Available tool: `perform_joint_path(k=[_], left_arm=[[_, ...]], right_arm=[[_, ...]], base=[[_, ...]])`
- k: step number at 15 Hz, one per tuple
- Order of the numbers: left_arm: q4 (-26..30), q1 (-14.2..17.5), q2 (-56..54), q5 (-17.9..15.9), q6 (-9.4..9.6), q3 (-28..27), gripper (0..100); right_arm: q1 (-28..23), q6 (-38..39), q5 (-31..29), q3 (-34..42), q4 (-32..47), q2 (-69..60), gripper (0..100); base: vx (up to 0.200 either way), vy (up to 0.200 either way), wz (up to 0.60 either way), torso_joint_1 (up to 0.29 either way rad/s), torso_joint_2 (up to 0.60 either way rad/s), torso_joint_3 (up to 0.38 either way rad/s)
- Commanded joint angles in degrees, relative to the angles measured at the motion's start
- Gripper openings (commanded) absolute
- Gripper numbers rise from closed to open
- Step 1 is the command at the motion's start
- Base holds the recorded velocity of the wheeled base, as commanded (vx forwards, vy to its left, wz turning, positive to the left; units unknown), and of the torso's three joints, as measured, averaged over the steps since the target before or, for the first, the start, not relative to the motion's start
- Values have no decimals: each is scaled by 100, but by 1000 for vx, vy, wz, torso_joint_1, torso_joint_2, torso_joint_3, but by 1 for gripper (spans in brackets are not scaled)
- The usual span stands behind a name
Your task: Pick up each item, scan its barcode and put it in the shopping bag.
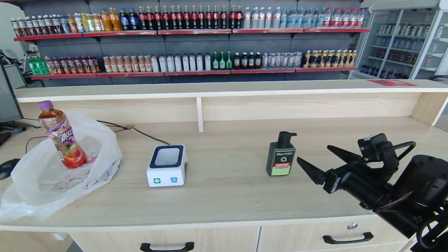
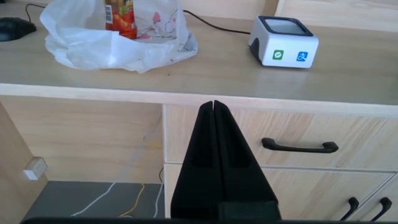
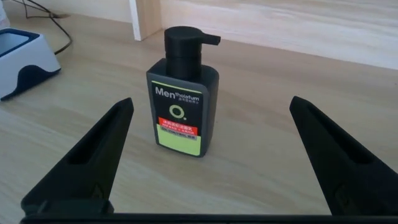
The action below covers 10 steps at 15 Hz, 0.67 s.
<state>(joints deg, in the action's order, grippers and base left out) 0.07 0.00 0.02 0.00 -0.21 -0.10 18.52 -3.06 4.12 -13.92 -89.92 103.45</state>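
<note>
**A:** Head view first. What's on the counter?

**B:** A pale wood-grain counter (image 1: 227,196). At the robot's left a crinkled, translucent white shopping bag (image 1: 42,182) lies slumped open, and a purple-capped drink bottle (image 1: 62,136) leans tilted inside it. Near the middle sits the scanner (image 1: 167,165), a rounded white box with a dark-rimmed glass top. To its right stands the pump bottle (image 1: 280,157), upright, dark grey, squarish, with a green label.

**A:** And the claw?

**B:** The right gripper (image 1: 313,154) hangs near the pump bottle. Its black tapered fingers are spread wide and touch nothing.

**A:** Left wrist view?

**B:** The left gripper (image 2: 213,111) is clenched and empty, its fingers pressed flat together. It sits below the counter edge, before drawer fronts (image 2: 292,127) with black handles.

**A:** Right wrist view?

**B:** The pump bottle stands ahead of the spread fingers, framed between them and touching neither. Its pump head is matte black.
</note>
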Motion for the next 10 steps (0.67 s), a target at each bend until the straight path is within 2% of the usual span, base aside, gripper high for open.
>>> perform_joint_path(k=[1, 10], left_arm=[[1, 0, -2, 0, 12, 10, 0], [1, 0, -2, 0, 12, 1, 0]], right_arm=[[-138, -2, 1, -199, -8, 299, 100], [-199, -2, 10, -603, -8, 800, 100]], base=[[0, 0, 0, 0, 0, 0], [0, 0, 0, 0, 0, 0]])
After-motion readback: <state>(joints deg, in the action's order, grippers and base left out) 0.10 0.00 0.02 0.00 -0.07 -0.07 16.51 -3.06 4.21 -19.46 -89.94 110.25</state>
